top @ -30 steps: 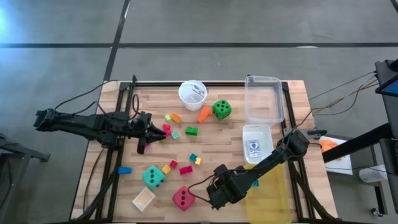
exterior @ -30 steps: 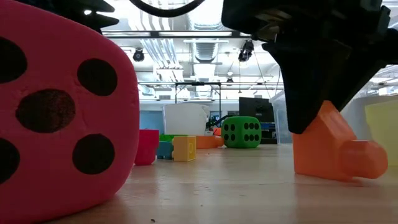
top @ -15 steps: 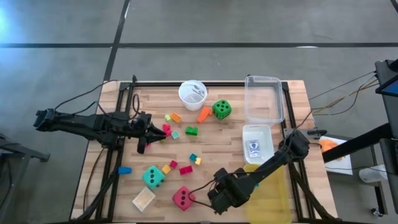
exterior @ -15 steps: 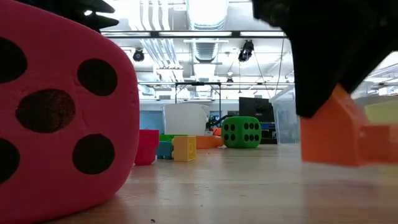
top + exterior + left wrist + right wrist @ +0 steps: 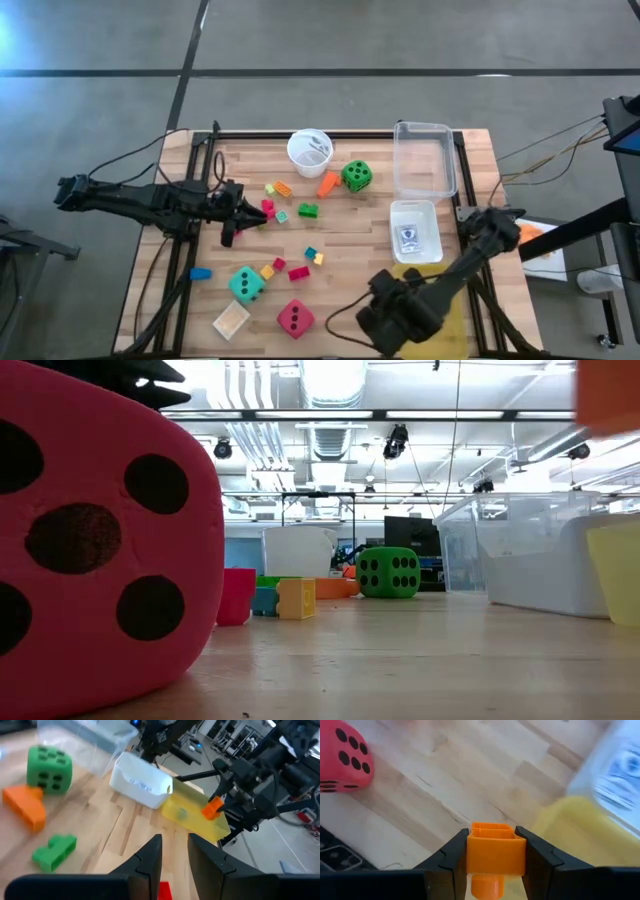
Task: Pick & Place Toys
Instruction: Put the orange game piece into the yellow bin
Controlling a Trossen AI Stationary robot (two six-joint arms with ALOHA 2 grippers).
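At the left of the high view the left gripper (image 5: 232, 216) waits high over the table (image 5: 365, 225), beside a red-pink block; its own wrist view shows the two dark fingers (image 5: 149, 862) standing a little apart with nothing between them. Just right of it the small plastic blocks (image 5: 307, 210) lie scattered mid-table. Below them, in the lower left of the frame, sit the tan tile (image 5: 231, 319), the teal die (image 5: 246, 284) and the red-pink die (image 5: 294, 318), all untouched. Toward the upper centre the green die (image 5: 356, 175) rests beside a white cup (image 5: 309, 150).

Further right, at the lower centre-right, the right gripper (image 5: 395, 315) hangs near the front table edge, next to the yellow bin (image 5: 448, 310). Its wrist view shows the fingers pinching an orange block (image 5: 495, 854) on both flanks, lifted clear of the wood.

The step in hand looks like the carry: the block is grasped and raised, not yet delivered. The next move probably calls for swinging it over the yellow bin's opening, then parting the fingers to drop it.

The orange block is bright, hard plastic, squarish, with a rounded stud projecting from one face, held squarely.

At the right, a card pack (image 5: 408, 238) lies in the white bin (image 5: 413, 208), with the clear bin (image 5: 423, 160) above it.
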